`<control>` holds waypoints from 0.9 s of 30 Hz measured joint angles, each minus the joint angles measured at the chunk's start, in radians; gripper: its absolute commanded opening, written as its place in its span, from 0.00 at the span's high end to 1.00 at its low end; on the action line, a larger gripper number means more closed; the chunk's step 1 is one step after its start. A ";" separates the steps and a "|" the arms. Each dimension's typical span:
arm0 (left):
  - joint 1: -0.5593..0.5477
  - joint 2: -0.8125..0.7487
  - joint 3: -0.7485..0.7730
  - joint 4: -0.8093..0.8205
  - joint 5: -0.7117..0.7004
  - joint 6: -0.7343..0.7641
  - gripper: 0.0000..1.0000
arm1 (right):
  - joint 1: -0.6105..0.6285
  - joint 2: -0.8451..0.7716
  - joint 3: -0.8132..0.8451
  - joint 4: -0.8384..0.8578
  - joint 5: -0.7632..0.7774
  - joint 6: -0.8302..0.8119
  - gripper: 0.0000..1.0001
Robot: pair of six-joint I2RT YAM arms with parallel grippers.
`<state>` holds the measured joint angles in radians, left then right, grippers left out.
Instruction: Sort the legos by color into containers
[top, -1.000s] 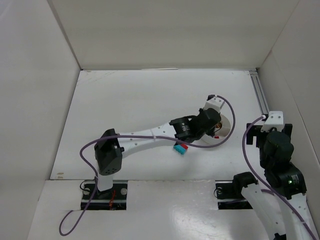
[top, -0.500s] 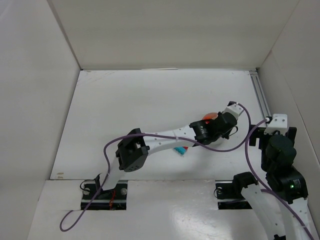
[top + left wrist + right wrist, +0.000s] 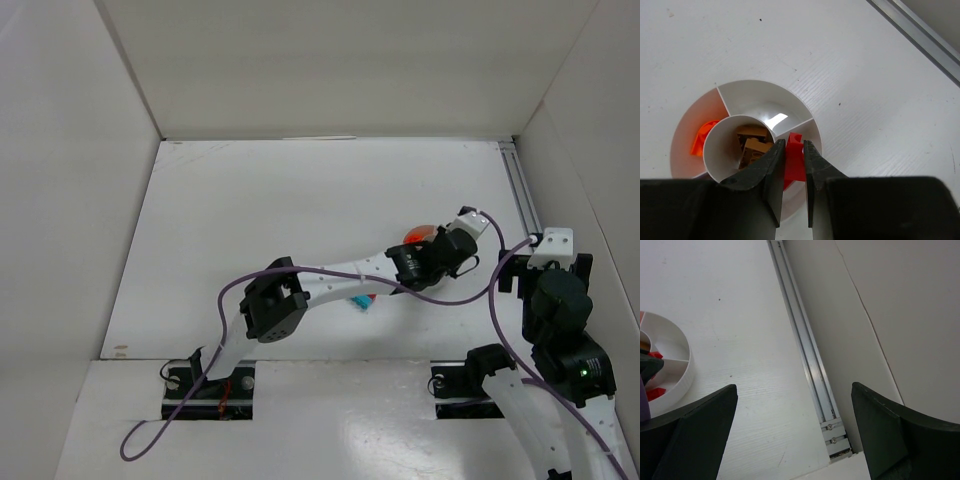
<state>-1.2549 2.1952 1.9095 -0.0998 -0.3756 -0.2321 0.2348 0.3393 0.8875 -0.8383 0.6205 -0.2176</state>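
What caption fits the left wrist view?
Left jaws clamp a red lego over the divided white bowl, brown legos in its centre cup.

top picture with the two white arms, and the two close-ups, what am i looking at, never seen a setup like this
These are two robot arms bolted to a white table. The top picture is from a fixed camera above them. The other two come from small cameras on each arm's wrist, so the dark shapes at the bottom are its own fingers. The left hand is shut on a red lego over a divided white bowl, which already holds an orange piece and brown pieces. The right hand is open and holds nothing. A teal lego lies on the table.
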 measured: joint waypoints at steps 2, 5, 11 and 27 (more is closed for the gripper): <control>0.000 0.000 0.002 0.001 -0.007 0.003 0.77 | 0.000 0.000 0.000 0.000 0.000 0.000 0.00; 0.000 0.000 0.003 0.006 -0.017 0.008 0.71 | 0.000 0.000 0.000 0.000 0.000 0.000 0.00; 0.000 0.000 0.002 0.019 -0.021 0.018 0.66 | 0.000 0.000 0.000 0.000 0.000 -0.001 0.00; 0.000 -0.260 -0.315 0.081 -0.006 0.010 0.04 | 0.000 0.003 -0.008 0.029 -0.098 -0.078 0.00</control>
<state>-1.2549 1.9350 1.5944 -0.0185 -0.3820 -0.2218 0.2348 0.3420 0.8791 -0.8097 0.5228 -0.2958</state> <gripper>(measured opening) 0.822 0.995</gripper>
